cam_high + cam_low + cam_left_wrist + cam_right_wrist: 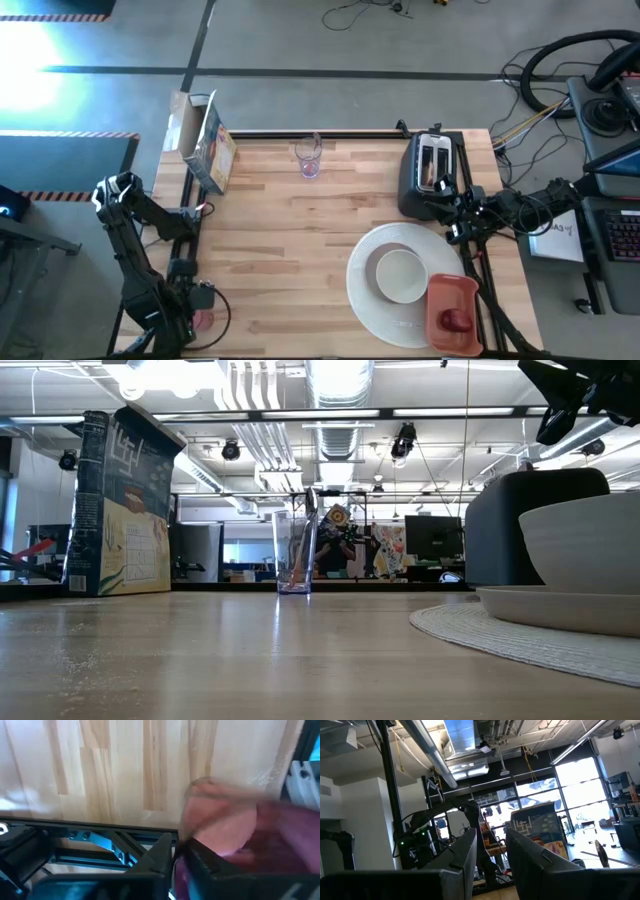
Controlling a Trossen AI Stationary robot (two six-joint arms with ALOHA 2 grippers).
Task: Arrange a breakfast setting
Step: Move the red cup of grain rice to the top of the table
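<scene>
Pink tumbler [220, 827] gripped in left pincer [175, 865].

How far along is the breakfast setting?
Early. Done: small white bowl sits on a plate on the large white round placemat, with the dark-red fruit in the tray beside it. In hand: left gripper holds the pink tumbler at the table's near-left edge. Left: clear glass with its spoon still stands at the far edge.
</scene>
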